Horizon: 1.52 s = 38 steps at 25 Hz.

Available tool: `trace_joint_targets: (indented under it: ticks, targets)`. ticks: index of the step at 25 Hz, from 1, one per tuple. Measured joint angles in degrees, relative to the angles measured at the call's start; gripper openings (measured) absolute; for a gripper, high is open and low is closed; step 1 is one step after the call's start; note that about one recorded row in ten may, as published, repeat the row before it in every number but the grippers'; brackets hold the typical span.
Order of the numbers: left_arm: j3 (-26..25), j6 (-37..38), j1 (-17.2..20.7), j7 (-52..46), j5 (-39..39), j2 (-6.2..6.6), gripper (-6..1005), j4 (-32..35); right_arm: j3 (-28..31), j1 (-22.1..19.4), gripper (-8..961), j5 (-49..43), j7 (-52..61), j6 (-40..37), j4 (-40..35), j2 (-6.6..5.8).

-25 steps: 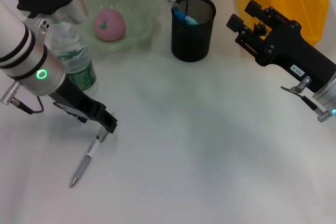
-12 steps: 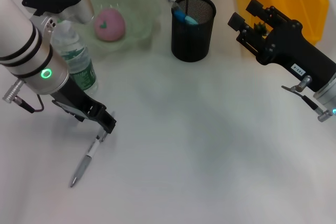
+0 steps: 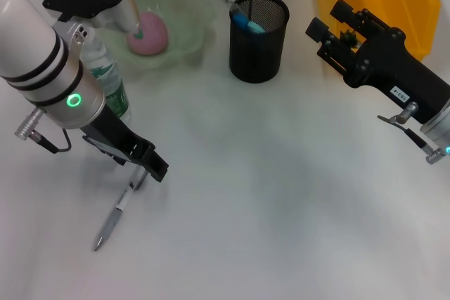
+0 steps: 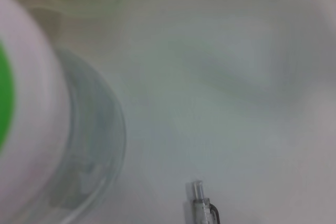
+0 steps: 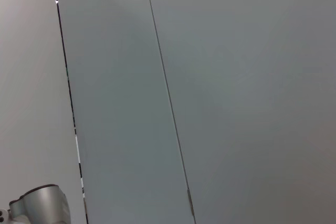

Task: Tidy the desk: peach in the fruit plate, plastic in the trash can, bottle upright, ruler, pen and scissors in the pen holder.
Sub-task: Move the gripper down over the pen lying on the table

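Left pincer [image 3: 151, 166], open, hovers over pen [image 3: 114, 214]; wrist view adds bottle [image 4: 47, 145].

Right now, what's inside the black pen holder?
In the pen holder, a blue-and-white item leans against the rim by the plate; I can't tell what it is. The mesh wall hides the bottom. The pen lies on the desk, under the left hand.

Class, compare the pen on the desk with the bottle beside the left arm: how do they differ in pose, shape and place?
The pen lies flat on the desk; the bottle stands upright. The pen is thin and grey; the bottle is wide, clear, green-labelled. The pen lies nearer the robot, at the left gripper; the bottle stands farther back.
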Motion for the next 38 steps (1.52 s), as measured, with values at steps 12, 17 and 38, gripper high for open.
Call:
trace_joint_targets:
  ticks: [12,17,38]
  targets:
    - [1.45,-1.57,-0.03,-0.02,0.19,0.0,771,-2.22,0.0,-0.02,582,0.0,0.0,0.0,0.0,0.09]
    - [1.58,-1.82,-0.12,-0.03,0.29,0.0,771,-2.42,0.0,-0.02,581,0.0,0.0,0.0,0.0,0.09]
    - [2.25,-2.92,-0.12,0.01,0.19,0.0,770,-3.08,0.0,-0.02,581,0.0,0.0,0.0,0.0,0.09]
